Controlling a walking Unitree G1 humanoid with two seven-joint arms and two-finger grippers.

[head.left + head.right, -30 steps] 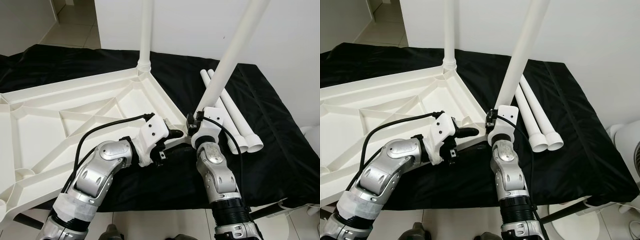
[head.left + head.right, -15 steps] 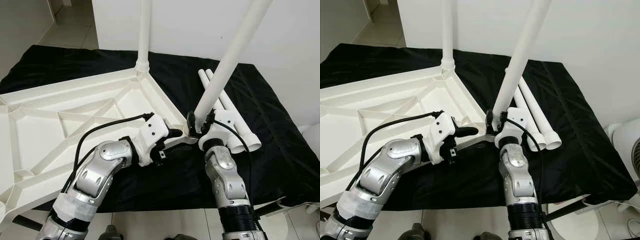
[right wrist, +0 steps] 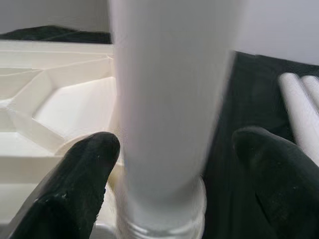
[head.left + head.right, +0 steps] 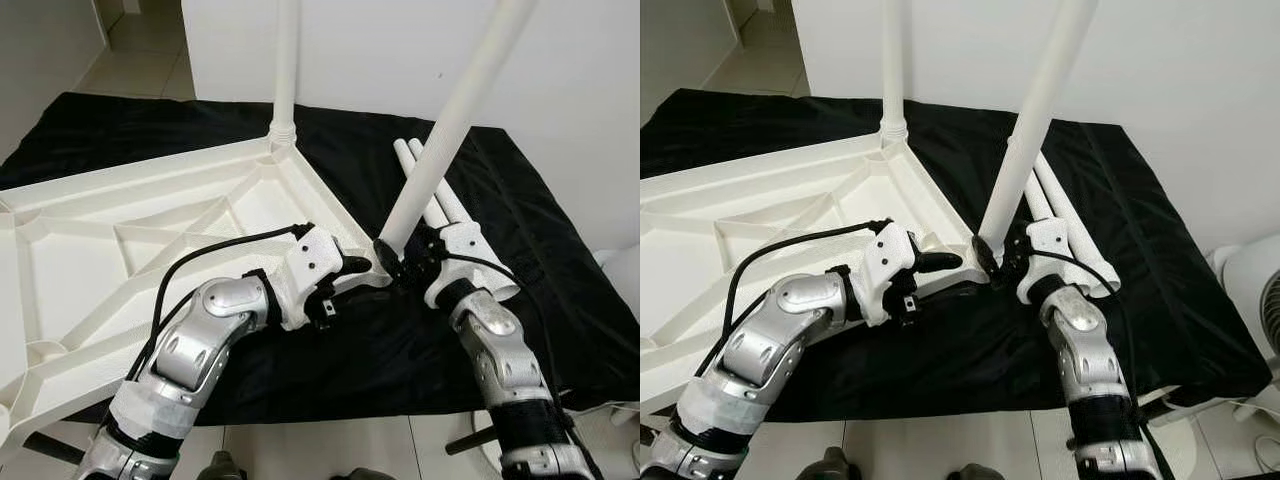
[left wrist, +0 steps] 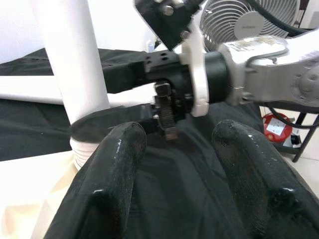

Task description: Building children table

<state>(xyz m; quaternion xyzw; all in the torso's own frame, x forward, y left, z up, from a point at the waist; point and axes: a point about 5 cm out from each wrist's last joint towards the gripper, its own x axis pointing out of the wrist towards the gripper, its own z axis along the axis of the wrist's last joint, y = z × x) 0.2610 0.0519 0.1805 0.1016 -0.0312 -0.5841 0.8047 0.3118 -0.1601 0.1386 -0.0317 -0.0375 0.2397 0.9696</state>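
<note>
A white plastic tabletop (image 4: pixel 150 230) lies upside down on a black cloth (image 4: pixel 560 260), its ribbed underside facing up and its near right corner close to both arms. One white leg (image 4: pixel 285 60) stands upright in the socket at the far corner of the tabletop. A second leg (image 4: pixel 455 120) rises from the near right corner, tilted to the right, with its lower end at the corner socket.

The right hand (image 4: pixel 400 268) is at the foot of this tilted leg. In the right wrist view its two black fingers (image 3: pixel 75 174) are spread, one on each side of the leg (image 3: pixel 164 109), with a visible gap only between the right finger and the leg, so they flank it rather than pinch it. The ringed base of the leg sits just above the corner of the tabletop (image 3: pixel 60 109).

The left hand (image 4: pixel 352 268) reaches in from the left to the same corner, just beside the leg's foot. In the left wrist view its fingers (image 5: pixel 112 174) are spread and hold nothing, pointing at the black cloth with the leg (image 5: pixel 72 64) on one side and the right arm's wrist (image 5: pixel 234 69) beyond.

Two spare legs (image 4: pixel 455 215) lie side by side on the cloth to the right of the tilted leg, touching each other. A white fan (image 4: pixel 1255 300) stands off the right edge of the cloth.
</note>
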